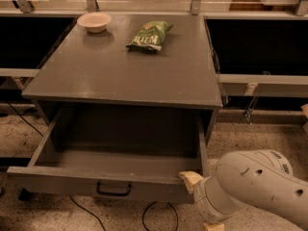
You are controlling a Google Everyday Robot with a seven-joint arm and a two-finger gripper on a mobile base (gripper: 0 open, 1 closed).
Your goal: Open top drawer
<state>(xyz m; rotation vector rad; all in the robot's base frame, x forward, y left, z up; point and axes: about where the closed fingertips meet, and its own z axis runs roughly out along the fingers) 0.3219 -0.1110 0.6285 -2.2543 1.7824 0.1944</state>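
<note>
The top drawer (120, 189) is a wide grey wooden drawer, pulled far out from under the grey cabinet top (130, 66). Its plain grey inside shows empty. Its small black bar handle (113, 190) sits at the centre of the front. My gripper (191, 179) is at the drawer's front right corner, a pale fingertip resting at the top edge of the front. The white arm segment (255, 186) covers most of the gripper.
A green snack bag (150, 34) and a small white bowl (94, 21) lie on the cabinet top. Dark shelving and grey rails stand left and right. Black cables (159, 215) lie on the speckled floor under the drawer.
</note>
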